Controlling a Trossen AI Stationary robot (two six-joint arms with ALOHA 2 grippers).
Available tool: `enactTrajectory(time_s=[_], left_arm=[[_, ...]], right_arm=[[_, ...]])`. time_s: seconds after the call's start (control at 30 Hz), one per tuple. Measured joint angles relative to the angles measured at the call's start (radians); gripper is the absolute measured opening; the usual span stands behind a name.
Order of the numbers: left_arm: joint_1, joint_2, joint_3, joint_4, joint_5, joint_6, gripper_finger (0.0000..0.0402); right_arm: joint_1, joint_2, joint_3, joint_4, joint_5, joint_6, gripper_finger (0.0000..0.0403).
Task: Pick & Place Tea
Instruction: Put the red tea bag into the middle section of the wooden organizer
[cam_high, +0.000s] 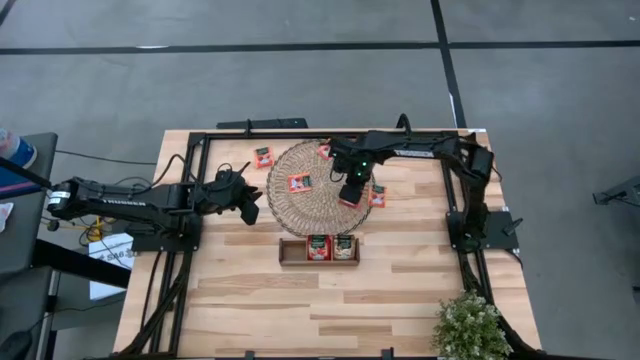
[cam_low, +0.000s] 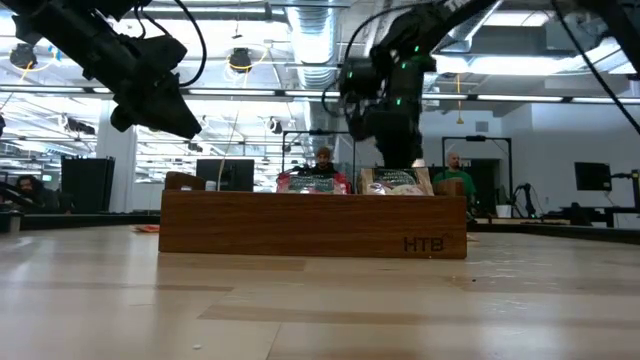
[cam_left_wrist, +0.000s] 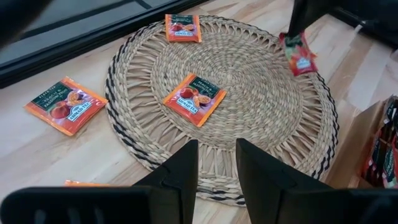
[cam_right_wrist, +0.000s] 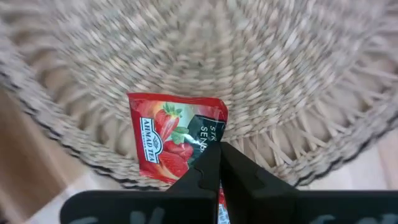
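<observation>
A round woven mat (cam_high: 313, 188) lies at the table's far middle. Red-orange tea sachets lie flat on and around it: one on the mat (cam_left_wrist: 194, 98), one at its far rim (cam_left_wrist: 182, 27), one on the wood to its left (cam_left_wrist: 64, 107), one to its right (cam_high: 377, 196). My right gripper (cam_right_wrist: 219, 163) is over the mat's right part, shut on a red sachet (cam_right_wrist: 176, 137). My left gripper (cam_left_wrist: 216, 168) hovers open at the mat's left edge with nothing between its fingers. The wooden tray (cam_high: 320, 250) near the mat holds two stacks of upright sachets. My right gripper pinches the red sachet by one edge near a corner (cam_right_wrist: 204, 148) between its two fingertips. The fingers come from above, pointing down. The sachet hangs below them (cam_left_wrist: 299, 56), lifted clear of the mat.
A black frame (cam_high: 200, 150) runs along the table's far and side edges. A potted plant (cam_high: 470, 325) stands at the near right corner. Bare wood stretches from the tray to the near edge. People and desks show in the room behind.
</observation>
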Motion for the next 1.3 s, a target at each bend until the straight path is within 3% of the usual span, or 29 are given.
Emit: enactTrajectory(time_s=[0.33,0.6,0.87,1.07,1.3], left_arm=[[0.0,0.0,0.0,0.004,0.0,0.001,0.0099],[0.0,0.0,0.0,0.004,0.0,0.015,0.0099],[0.0,0.0,0.0,0.004,0.023,0.015,0.0099],[0.0,0.0,0.0,0.009,0.105,-0.032,0.0099],[-0.002,0.009,0.0,0.198,0.333,-0.052,0.0099]], right_arm=[[0.115,-0.161,0.02,-0.008,0.024,0.061,0.0],[0.262,-0.172,0.151,-0.014,0.111,0.069,0.0],[0.344,-0.171,0.184,0.0,0.185,0.175,0.0],[0.405,-0.171,0.184,0.0,0.232,0.206,0.0],[0.475,-0.171,0.183,0.036,0.268,0.21,0.0]])
